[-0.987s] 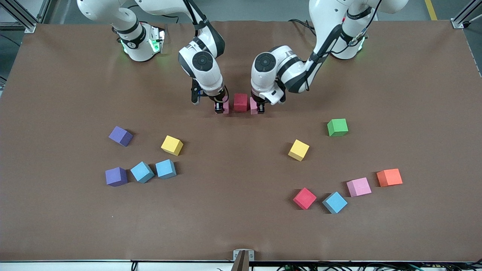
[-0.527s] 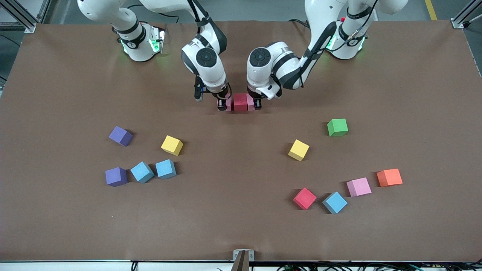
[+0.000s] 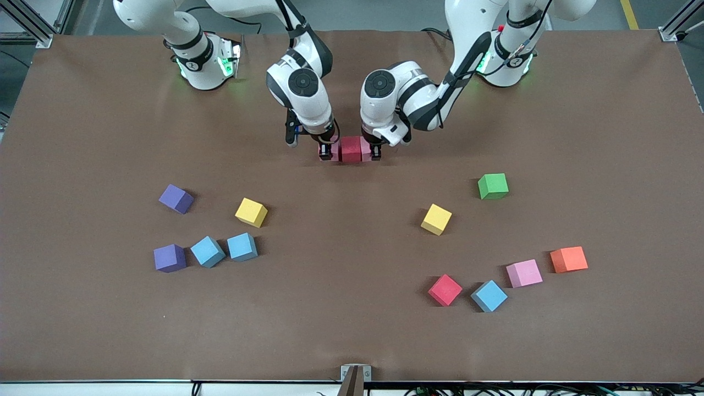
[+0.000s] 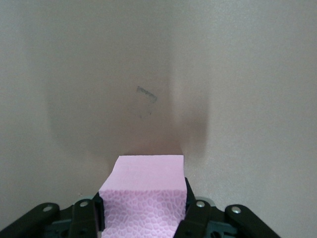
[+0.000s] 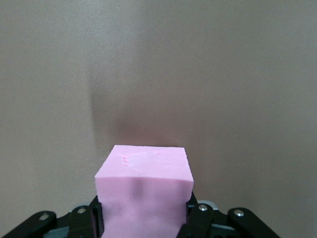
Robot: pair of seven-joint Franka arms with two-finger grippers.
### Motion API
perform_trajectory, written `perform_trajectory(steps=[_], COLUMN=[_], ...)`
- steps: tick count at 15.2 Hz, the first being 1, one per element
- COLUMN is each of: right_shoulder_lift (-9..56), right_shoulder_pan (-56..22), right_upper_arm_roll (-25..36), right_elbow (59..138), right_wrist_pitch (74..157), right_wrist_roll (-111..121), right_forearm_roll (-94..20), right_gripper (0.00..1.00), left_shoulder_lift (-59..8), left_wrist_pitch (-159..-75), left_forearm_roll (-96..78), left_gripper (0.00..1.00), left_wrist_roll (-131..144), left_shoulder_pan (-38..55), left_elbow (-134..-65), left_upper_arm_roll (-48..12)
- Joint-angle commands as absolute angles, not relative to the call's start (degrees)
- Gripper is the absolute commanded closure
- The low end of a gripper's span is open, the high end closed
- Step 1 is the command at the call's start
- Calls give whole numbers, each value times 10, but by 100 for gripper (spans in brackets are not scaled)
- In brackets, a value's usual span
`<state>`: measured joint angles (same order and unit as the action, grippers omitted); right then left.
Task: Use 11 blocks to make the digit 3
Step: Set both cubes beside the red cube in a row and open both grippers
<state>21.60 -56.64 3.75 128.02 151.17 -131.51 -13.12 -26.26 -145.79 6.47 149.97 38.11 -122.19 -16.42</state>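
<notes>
Brown matting covers the table (image 3: 352,341), seen from the front camera. Toward the right arm's end lie two purple cubes (image 3: 176,198) (image 3: 169,258), a yellow cube (image 3: 251,212) and two light blue cubes (image 3: 208,251) (image 3: 242,246). At centre, near the bases, the right gripper (image 3: 324,152) is clamped on a pink cube (image 5: 144,191) and the left gripper (image 3: 376,152) on another pink cube (image 4: 143,201), each pressed against a side of the dark red cube (image 3: 351,149), forming one three-cube bar. Toward the left arm's end lie a yellow cube (image 3: 436,219), a green cube (image 3: 493,186), a red cube (image 3: 445,290), a light blue cube (image 3: 489,296), a pink cube (image 3: 524,273) and an orange cube (image 3: 568,259)
</notes>
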Motion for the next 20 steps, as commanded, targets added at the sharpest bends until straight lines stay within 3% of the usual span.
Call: perform_trajectory(steps=[1,5,8,9,10,11,12,13,15,16,20], right_shoulder_lift=[242,244,250,251,251,251,251,250,250,250,238], right_shoulder_pan=[-579,-579,-579,-580,-580,-581,-581,-581,-579,-579,-575], right_upper_arm_roll=[40,40,40,40,40,40,40,40,40,41,42], right_elbow=[1260,1254,1251,1250,1250,1250,1248,1248,1245,1245,1227], right_wrist_pitch=[1515,1514,1514,1513,1513,1513,1513,1511,1499,1487,1448], right_wrist_roll=[-1326,-1326,-1326,-1326,-1326,-1326,-1326,-1326,-1326,-1326,-1325], right_forearm_roll=[-142,-142,-141,-139,-137,-137,-137,-137,-137,-136,-135], right_gripper=[66,64,62,61,59,55,51,40,6,0,0], left_shoulder_lift=[-275,-283,-291,-293,-293,-292,-291,-288,-284,-278,-262], left_wrist_pitch=[-1454,-1454,-1453,-1453,-1453,-1452,-1450,-1441,-1413,-1393,-1354], left_forearm_roll=[62,62,62,62,62,62,62,62,62,62,62], left_gripper=[93,88,69,48,7,0,0,0,0,0,0], left_wrist_roll=[1484,1484,1484,1485,1487,1490,1491,1490,1489,1488,1485], left_shoulder_pan=[384,388,388,387,385,387,388,388,387,387,381], left_elbow=[-1211,-1202,-1190,-1185,-1182,-1180,-1176,-1174,-1164,-1157,-1136], left_upper_arm_roll=[-165,-165,-165,-165,-165,-165,-165,-165,-165,-165,-165])
